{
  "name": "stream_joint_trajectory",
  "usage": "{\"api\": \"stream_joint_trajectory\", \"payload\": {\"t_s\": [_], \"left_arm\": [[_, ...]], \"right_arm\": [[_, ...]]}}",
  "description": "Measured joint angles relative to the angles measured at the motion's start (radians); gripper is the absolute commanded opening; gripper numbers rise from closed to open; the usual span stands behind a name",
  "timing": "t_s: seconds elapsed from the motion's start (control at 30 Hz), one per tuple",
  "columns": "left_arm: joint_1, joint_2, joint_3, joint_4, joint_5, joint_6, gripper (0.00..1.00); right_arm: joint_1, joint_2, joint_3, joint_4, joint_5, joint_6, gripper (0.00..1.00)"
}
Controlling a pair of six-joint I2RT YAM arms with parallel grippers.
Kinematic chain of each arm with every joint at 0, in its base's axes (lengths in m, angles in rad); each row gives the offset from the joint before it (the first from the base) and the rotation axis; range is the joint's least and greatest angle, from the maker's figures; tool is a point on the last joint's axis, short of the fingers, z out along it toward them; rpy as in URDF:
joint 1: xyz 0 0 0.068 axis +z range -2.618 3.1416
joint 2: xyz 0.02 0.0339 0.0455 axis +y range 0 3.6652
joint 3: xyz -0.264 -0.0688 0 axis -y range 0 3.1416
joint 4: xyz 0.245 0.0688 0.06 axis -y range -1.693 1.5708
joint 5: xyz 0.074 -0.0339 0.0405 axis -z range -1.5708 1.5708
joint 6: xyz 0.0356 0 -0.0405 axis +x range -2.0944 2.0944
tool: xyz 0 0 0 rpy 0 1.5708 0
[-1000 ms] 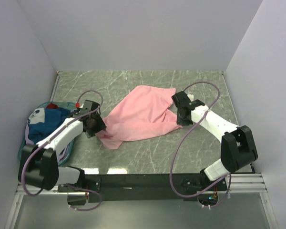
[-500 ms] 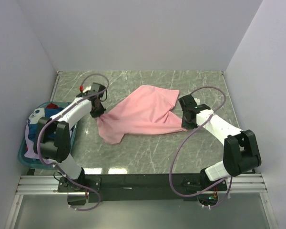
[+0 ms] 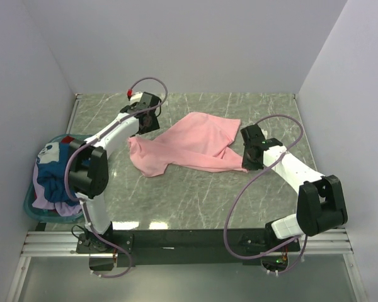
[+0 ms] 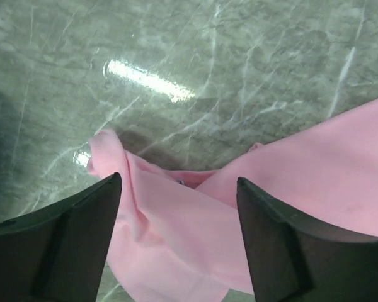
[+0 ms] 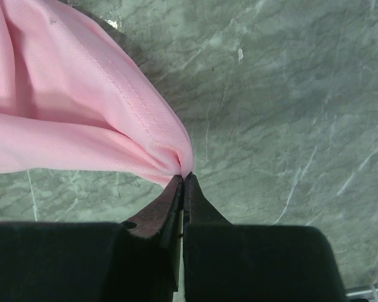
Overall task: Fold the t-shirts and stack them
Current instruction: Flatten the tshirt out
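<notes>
Grey marble counter point(image 3: 195, 195) carries the pink shirt point(image 3: 189, 148) at centre, its 3 o'clock corner pinched by the closed right hand point(image 5: 184, 179), the left hand point(image 4: 178, 182) wide open above its 9 o'clock end: pulling one-sided would likely drag and bunch it.

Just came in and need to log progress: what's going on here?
Two robot arms are working on a pink t-shirt that lies crumpled and unfolded on the table. The right gripper is shut on an edge of the shirt at its right end. The left gripper hangs open over the bunched left end, not gripping it. The other t-shirts sit bunched in the teal basket at the left, so nothing is folded or stacked yet.
</notes>
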Motion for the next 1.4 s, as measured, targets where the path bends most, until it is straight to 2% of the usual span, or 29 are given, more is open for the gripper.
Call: {"api": "stream_joint_trajectory", "payload": {"t_s": [0.13,0.3,0.43,0.6,0.9,1.0,1.03,1.1,1.13,1.23,1.3,1.4], "left_arm": [[0.005,-0.058,-0.102,0.033,0.016,-0.037,0.8],[0.014,-0.34,-0.387,0.028,0.076,-0.143,0.81],[0.015,-0.546,-0.613,0.112,0.163,-0.205,0.75],[0.015,-0.562,-0.76,0.198,0.25,-0.229,0.66],[0.015,-0.401,-0.749,0.289,0.29,-0.233,0.54],[0.015,-0.348,-0.728,0.295,0.29,-0.235,0.38],[0.015,-0.333,-0.718,0.294,0.289,-0.235,0.28],[0.015,-0.307,-0.687,0.27,0.285,-0.236,0.19],[0.015,-0.304,-0.67,0.245,0.273,-0.235,0.1],[0.008,-0.315,-0.594,0.124,0.197,-0.237,0.01],[-0.007,-0.341,-0.531,0.025,0.112,-0.238,0.02],[-0.051,-0.393,-0.432,-0.121,0.006,-0.233,0.12]], "right_arm": [[0.0,-0.007,0.0,-0.001,-0.018,-0.006,0.0],[0.0,-0.04,0.0,0.002,-0.042,-0.011,0.0],[0.0,-0.053,0.0,0.011,-0.063,-0.011,0.0],[0.0,-0.055,-0.003,0.025,-0.09,-0.011,0.0],[0.0,-0.058,-0.015,0.032,-0.112,-0.011,0.0],[0.0,-0.058,-0.015,0.032,-0.114,-0.012,0.0],[0.0,-0.059,-0.015,0.032,-0.116,-0.014,0.0],[0.0,-0.059,-0.015,0.032,-0.117,-0.014,0.0],[0.0,-0.059,-0.015,0.032,-0.117,-0.014,0.0],[0.0,-0.062,-0.015,0.032,-0.116,-0.014,0.0],[0.0,-0.07,-0.015,0.031,-0.116,-0.015,0.0],[0.0,-0.096,-0.015,0.025,-0.115,-0.015,0.0]]}}
